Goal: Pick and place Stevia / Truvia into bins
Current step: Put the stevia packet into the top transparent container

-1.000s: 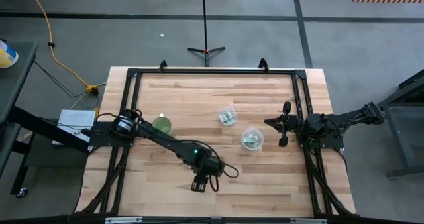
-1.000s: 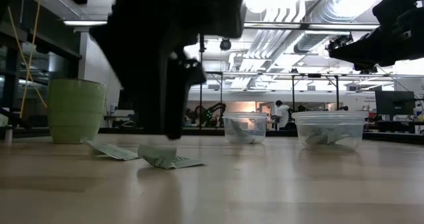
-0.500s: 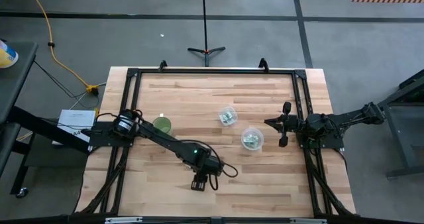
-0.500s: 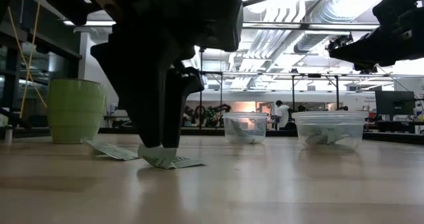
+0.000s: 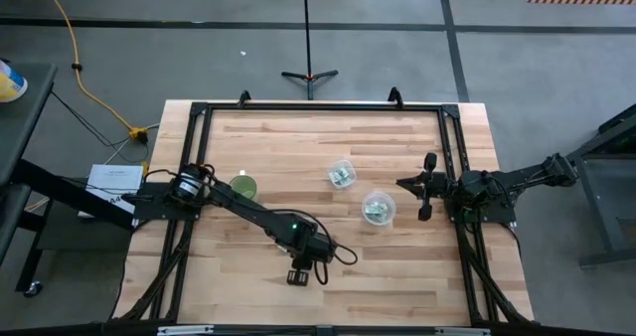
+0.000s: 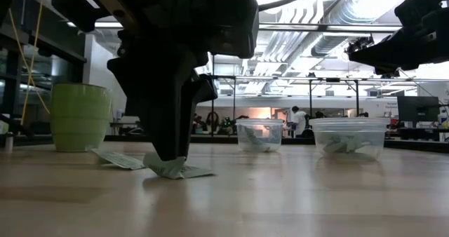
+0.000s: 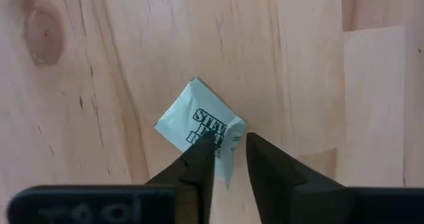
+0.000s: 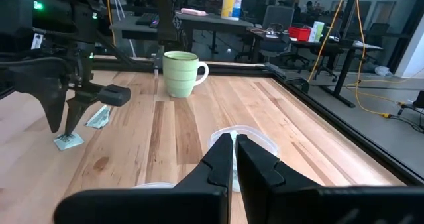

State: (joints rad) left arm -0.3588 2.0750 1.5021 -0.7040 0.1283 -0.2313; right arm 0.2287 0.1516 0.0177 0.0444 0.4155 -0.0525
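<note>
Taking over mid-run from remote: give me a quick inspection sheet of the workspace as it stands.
Surface: wooden table, bare between items.
Job's things: one Stevia packet with its edge between the still-open left fingers; a second packet flat beside it. Two clear cups already hold packets.
Clutter: green mug, not a bin.
Grippers: left gripper down at the table's near middle, closing on the packet, which touches the wood. Right gripper shut, empty, waiting at the right edge.
Cables: yellow cable on the floor, off the table; the left arm's own lead loops by its wrist.
Surroundings: stand base behind the table; a person far off.
</note>
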